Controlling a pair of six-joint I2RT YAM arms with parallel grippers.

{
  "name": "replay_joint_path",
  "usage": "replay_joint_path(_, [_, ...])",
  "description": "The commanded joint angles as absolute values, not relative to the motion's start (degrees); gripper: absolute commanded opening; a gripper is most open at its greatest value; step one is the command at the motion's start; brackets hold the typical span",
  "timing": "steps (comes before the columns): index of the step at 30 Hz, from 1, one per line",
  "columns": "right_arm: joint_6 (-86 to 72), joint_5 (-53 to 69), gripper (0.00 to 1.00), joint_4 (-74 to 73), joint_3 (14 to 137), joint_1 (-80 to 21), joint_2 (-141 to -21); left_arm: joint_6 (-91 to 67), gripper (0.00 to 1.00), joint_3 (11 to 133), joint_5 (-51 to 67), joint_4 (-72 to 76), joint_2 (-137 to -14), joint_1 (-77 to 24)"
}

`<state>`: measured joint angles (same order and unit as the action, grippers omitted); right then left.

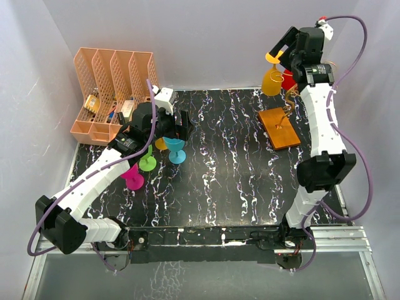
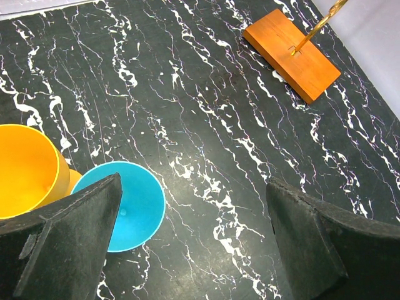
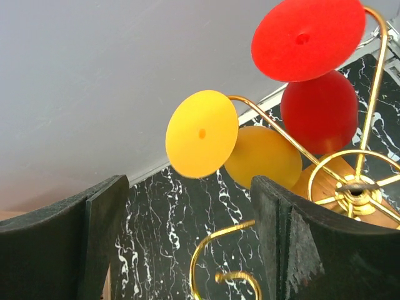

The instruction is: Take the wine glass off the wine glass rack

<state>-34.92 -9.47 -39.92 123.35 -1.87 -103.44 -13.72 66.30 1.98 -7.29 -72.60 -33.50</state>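
The wine glass rack stands at the back right: gold wire arms (image 3: 220, 245) on an orange-brown base (image 1: 279, 127), also in the left wrist view (image 2: 290, 53). A yellow wine glass (image 1: 272, 80) and a red wine glass (image 1: 289, 79) hang upside down from it. In the right wrist view the yellow glass's foot (image 3: 202, 134) and the red glass (image 3: 319, 111) show just ahead. My right gripper (image 3: 190, 187) is open and empty, high beside the rack's arms (image 1: 284, 47), touching no glass. My left gripper (image 2: 194, 187) is open and empty, high over the table (image 1: 172, 125).
Teal (image 1: 177, 150), green (image 1: 147, 162), magenta (image 1: 133, 177) and yellow (image 1: 161, 144) glasses stand on the black marble table by my left gripper. The teal one (image 2: 134, 200) is beside my left finger. A peach file organizer (image 1: 109, 94) stands at the back left. Grey walls enclose the table.
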Motion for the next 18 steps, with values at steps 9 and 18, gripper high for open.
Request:
replay_joint_path(9, [-33.31,-13.65,0.72,-35.54,128.64,-0.91,-109.27,-13.72,0.97,66.73,2.81,-6.33,-71.58,-33.34])
replay_joint_path(18, [-33.56,-12.99,0.59,-35.33,130.66,-0.26,-112.0,-13.71,0.97,66.82,2.72,-6.5,-71.81,-33.22])
